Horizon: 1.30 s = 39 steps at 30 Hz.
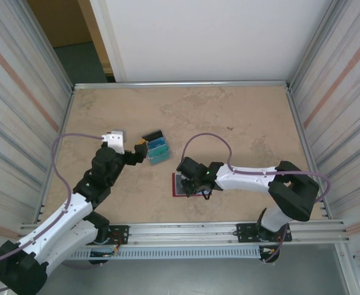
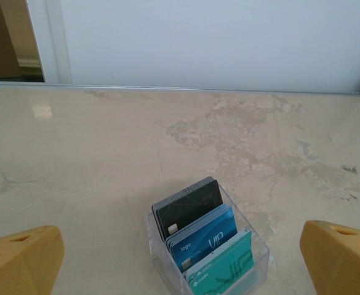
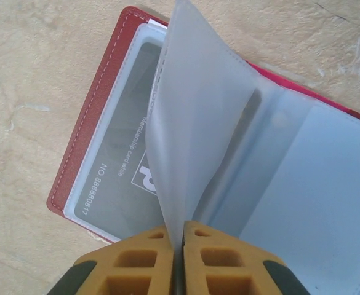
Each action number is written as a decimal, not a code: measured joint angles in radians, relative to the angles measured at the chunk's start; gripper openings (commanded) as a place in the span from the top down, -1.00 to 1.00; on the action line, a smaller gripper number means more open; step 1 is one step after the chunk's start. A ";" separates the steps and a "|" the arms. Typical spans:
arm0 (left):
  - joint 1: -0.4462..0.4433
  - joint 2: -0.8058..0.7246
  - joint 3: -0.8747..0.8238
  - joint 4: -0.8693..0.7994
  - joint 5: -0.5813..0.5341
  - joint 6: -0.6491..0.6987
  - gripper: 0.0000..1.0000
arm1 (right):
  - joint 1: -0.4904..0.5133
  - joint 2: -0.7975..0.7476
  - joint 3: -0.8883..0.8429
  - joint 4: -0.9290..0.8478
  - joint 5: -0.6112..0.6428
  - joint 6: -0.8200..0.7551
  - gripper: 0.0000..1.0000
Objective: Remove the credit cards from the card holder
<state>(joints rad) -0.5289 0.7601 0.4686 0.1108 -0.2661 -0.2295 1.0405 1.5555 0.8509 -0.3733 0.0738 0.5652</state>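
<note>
Tabletop of beige marbled finish [image 1: 247,123] carries, in the overhead view, a row of upright dark, blue and teal plastic cards [image 1: 157,149] left of centre, with the left gripper [image 1: 143,150] just beside them. Lower centre, the small flat dark-red card holder [image 1: 177,184] lies open under the right gripper [image 1: 198,184].

From the left wrist, the orange fingertips [image 2: 20,258] sit in the bottom corners, jaws wide apart, and the cards stand in a clear plastic stand [image 2: 263,255] at bottom centre.

From the right wrist, the jaws are pressed together on a translucent plastic sleeve page [image 3: 192,123], lifted above the holder. A grey membership card [image 3: 115,178] sits in the left pocket.
</note>
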 measured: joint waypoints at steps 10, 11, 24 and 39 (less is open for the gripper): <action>-0.042 0.011 0.000 0.002 -0.035 0.045 -0.97 | -0.049 -0.060 -0.029 -0.012 0.038 0.045 0.50; -0.047 0.016 0.000 0.002 -0.037 0.050 -0.97 | -0.059 -0.074 -0.040 -0.013 0.042 0.056 0.49; -0.266 0.107 0.016 -0.023 -0.161 0.213 -0.97 | -0.170 -0.138 -0.131 -0.033 0.054 0.138 0.44; -0.533 0.279 -0.033 -0.053 -0.260 0.109 -0.98 | -0.323 -0.376 -0.150 -0.114 0.006 0.200 0.45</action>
<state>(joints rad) -1.0618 1.0393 0.4355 0.0574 -0.5259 -0.1207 0.7170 1.1797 0.7013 -0.4870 0.0803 0.7654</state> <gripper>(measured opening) 0.987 0.264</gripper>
